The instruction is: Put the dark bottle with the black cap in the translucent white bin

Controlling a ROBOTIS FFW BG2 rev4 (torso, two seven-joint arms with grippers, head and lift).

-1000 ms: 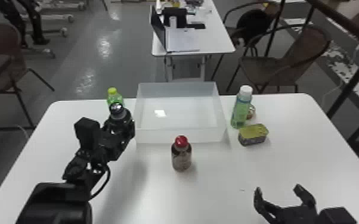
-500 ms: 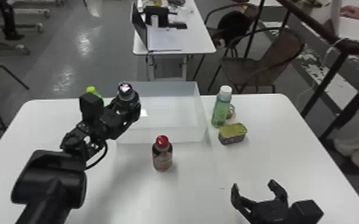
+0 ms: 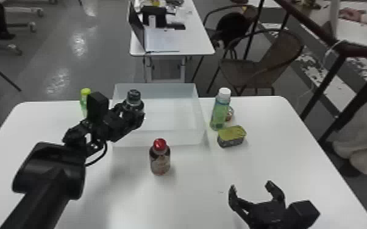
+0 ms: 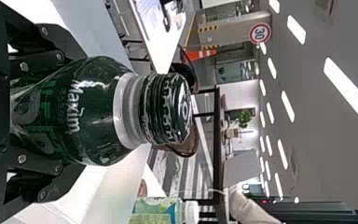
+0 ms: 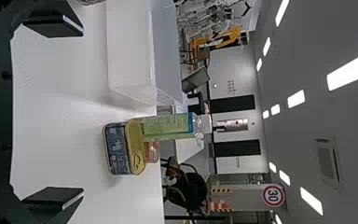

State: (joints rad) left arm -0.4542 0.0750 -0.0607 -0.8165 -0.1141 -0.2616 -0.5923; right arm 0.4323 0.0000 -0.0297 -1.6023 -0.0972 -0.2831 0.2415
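Near, the right pincer (image 3: 251,186) with fingers spread. On the bench (image 5: 60,116), a yellow-topped tin (image 5: 117,149); just beyond, an upright green bottle (image 5: 168,127), white-capped, with a small jar (image 5: 154,152) right of it; to the left, the translucent white bin (image 5: 130,42).

Dark bottle (image 4: 88,121), 11 o'clock: side reads "Maxim" in white, bigger green letters lower down, can't make those out. Lettering on the black cap (image 4: 168,109) too, partly readable, one "O". Round red-ringed sign (image 5: 273,195), about 1 o'clock past the table (image 3: 283,137): "30". Green bottle (image 3: 219,114) and tin (image 3: 231,137), both 1 o'clock: labels printed, too blurred to read.
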